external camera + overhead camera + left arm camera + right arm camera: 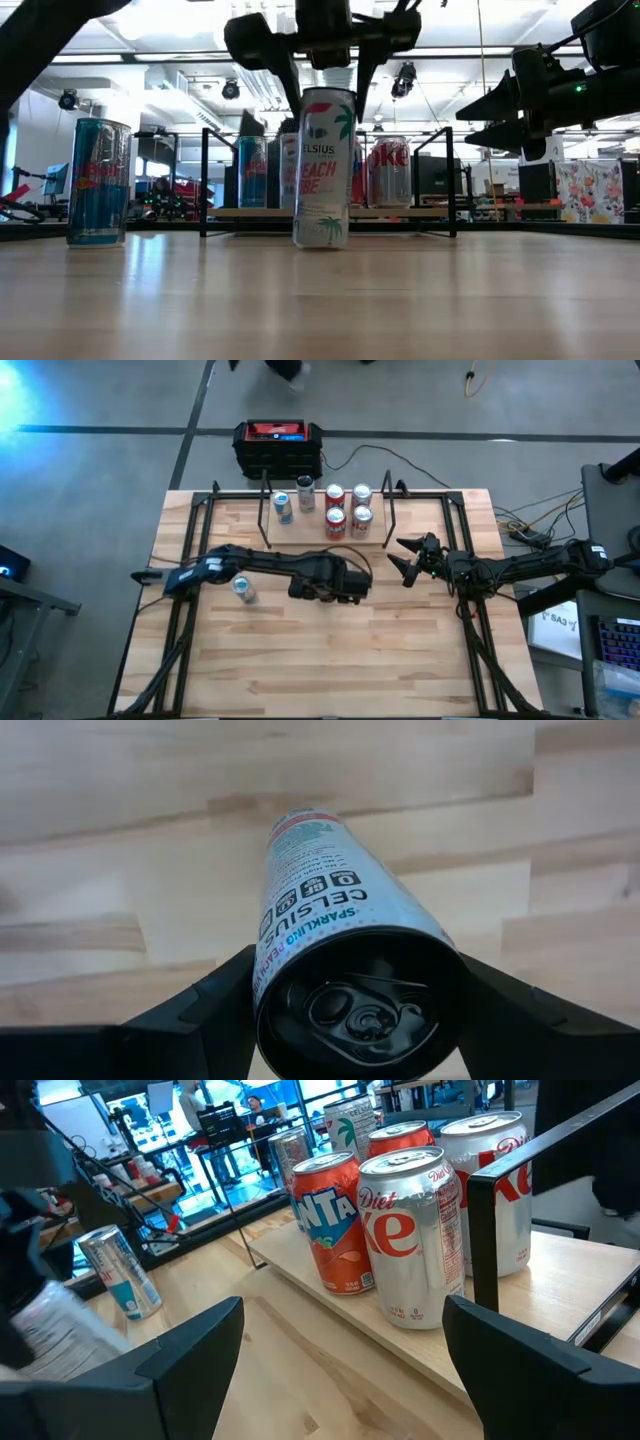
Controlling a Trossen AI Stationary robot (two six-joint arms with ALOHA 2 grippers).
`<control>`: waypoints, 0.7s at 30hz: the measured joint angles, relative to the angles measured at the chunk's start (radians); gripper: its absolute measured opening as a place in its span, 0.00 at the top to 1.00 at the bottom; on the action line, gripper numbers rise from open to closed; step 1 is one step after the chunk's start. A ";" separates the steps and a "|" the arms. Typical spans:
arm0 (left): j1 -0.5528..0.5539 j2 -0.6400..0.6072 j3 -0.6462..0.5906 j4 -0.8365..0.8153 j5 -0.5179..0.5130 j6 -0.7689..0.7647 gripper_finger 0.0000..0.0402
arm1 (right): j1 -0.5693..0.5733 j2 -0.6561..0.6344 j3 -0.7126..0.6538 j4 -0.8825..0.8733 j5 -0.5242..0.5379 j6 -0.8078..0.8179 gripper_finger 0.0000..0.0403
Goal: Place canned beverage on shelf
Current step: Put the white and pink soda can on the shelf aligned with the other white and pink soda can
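Observation:
A tall white Celsius can [325, 165] stands upright under my left gripper [327, 95], which is shut on it at mid-table [335, 582], on the near side of the shelf. Whether the can's base touches the tabletop, I cannot tell. The shelf [310, 532], a light-wood plank with black rod uprights, sits at the far middle and carries several cans, among them an orange Fanta [335, 1220] and a Diet Coke [410, 1230]. My right gripper [410, 560] waits open and level by the shelf's right end, its fingers [190, 1350] empty. My left gripper pinches the Celsius can's upper wall just below the rim [268, 982] between its two fingers, one on each side. The fingers [290, 85] come from above, pointing down. The can hangs upright below them, its base [322, 240] at or just over the tabletop.
A blue and silver slim can [243, 590] stands alone on the table left of my left gripper, under the left arm. A black-and-red box [278, 445] sits beyond the table's far edge. Bare slatted wood lies toward the near edge [330, 660].

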 joint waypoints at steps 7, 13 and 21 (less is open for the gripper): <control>0.047 -0.005 -0.023 -0.004 0.000 -0.021 0.38 | 0.000 0.000 0.000 0.000 0.000 0.000 0.19; 0.072 -0.008 -0.035 -0.007 -0.014 -0.064 0.38 | 0.000 0.000 0.000 0.000 0.000 0.000 0.19; 0.085 -0.006 -0.038 -0.043 -0.086 -0.148 0.38 | 0.000 0.000 0.000 0.000 0.000 0.000 0.19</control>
